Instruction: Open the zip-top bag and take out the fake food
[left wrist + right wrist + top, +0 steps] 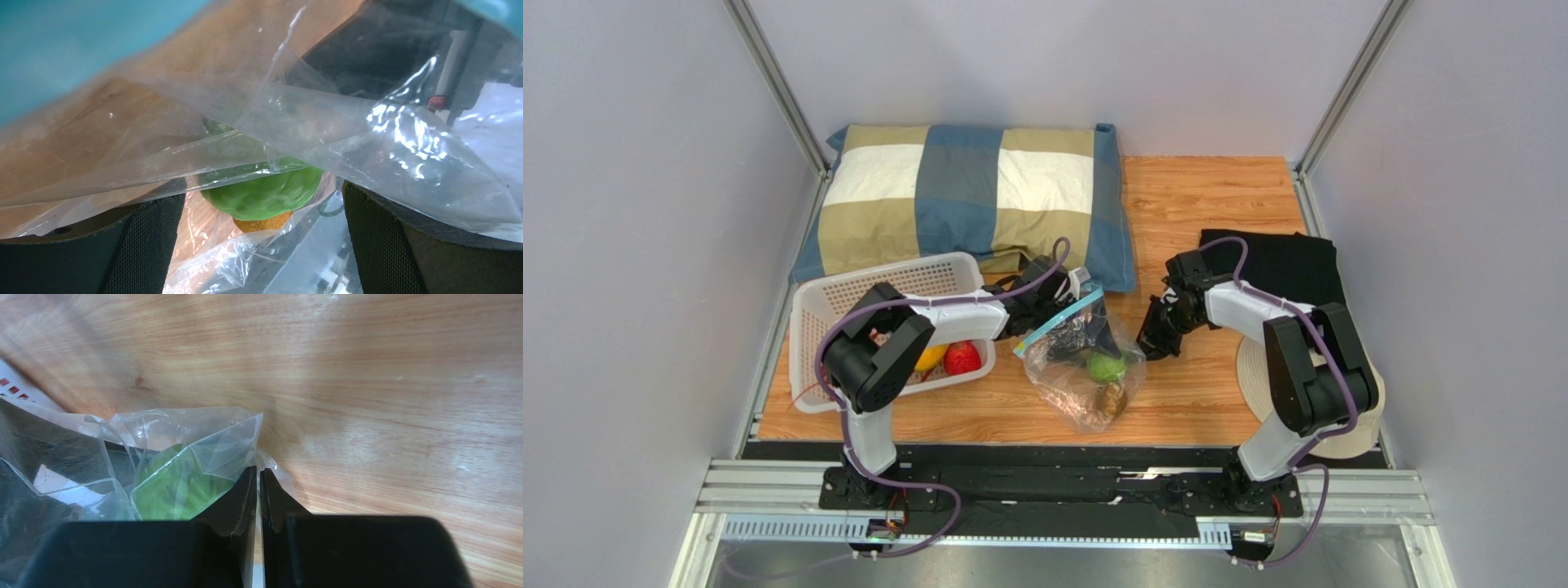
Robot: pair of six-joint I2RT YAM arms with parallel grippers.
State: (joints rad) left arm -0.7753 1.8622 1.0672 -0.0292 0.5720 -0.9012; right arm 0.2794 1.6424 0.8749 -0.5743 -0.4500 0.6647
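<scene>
The zip-top bag (1078,368) lies crumpled on the wooden table, its light blue zipper strip (1064,316) at the upper left. Inside it are the green leafy ball (1106,365) and a small brownish-yellow piece (1113,398). My left gripper (1063,292) is at the bag's mouth; in the left wrist view it (261,245) is open, with plastic draped over the fingers and the green ball (264,193) just ahead. My right gripper (1152,342) is at the bag's right edge, and in the right wrist view it (258,478) is shut on a thin sheet of the bag (184,435).
A white perforated basket (830,300) stands at the left with the yellow-orange mango (932,358) and the red strawberry (962,358) in it. A checked pillow (965,196) lies at the back. A black cloth (1274,263) and a round beige object (1369,423) are at the right.
</scene>
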